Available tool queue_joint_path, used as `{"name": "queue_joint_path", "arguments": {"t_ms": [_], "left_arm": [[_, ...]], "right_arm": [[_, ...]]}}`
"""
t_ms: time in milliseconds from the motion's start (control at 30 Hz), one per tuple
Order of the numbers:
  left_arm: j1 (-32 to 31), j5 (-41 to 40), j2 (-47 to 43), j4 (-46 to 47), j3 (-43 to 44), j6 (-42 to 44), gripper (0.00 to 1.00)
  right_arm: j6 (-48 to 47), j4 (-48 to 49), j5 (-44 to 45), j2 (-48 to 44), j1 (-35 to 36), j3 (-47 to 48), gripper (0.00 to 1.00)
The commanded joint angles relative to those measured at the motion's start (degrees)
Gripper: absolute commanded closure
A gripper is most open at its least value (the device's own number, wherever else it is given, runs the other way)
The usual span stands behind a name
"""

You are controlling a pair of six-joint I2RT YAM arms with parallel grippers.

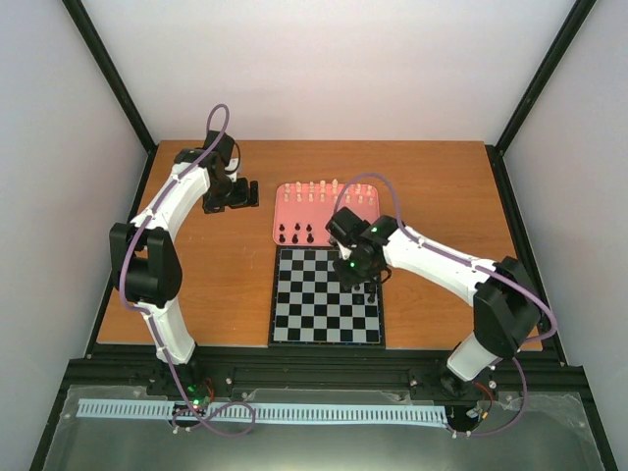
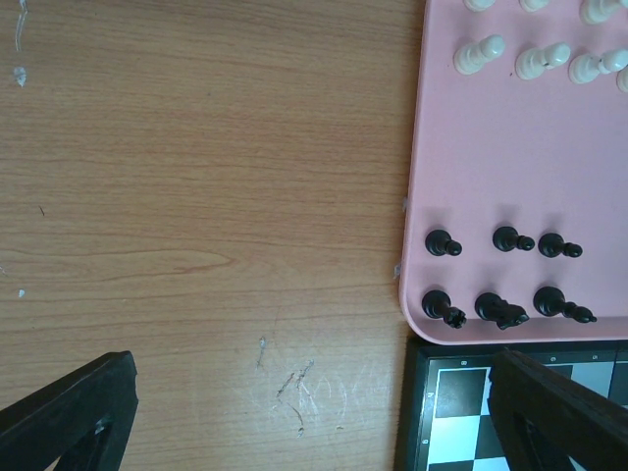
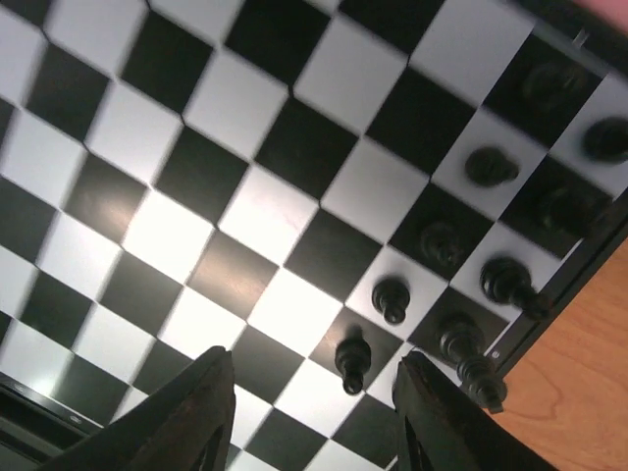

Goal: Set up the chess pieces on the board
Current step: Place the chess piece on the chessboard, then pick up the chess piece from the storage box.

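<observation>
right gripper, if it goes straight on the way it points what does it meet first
Probably the black pawn just ahead of the open right gripper, then the board under it; depth is unclear.

A wood-grain table beside the board is showing a matt, finely scratched top. The board itself is gleaming, its smooth, glossy squares throwing back a bright glare. The black chess pieces on the board are looking like shiny plastic, while the pink tray touching the board's edge is appearing smooth and matt.
</observation>
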Motion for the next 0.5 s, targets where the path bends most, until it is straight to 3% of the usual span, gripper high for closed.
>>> {"name": "queue_joint_path", "arguments": {"t_ms": [0,167,467], "left_arm": [[0.02,0.21,-1.82,0.49,0.47,-0.54,0.00],[0.01,0.56,-1.75,0.33,0.93,-0.56,0.00],[0.01,0.73,-1.75,0.02,1.69,-0.54,0.00]], "right_arm": [[-2.42,-2.20,3.34,0.40,0.02,7.44,0.51],[-5.63,-0.51,3.28,10.57,-2.65,18.91,0.45],[-8.12,2.57,-0.59,30.93,-5.92,39.17,0.47]]}}
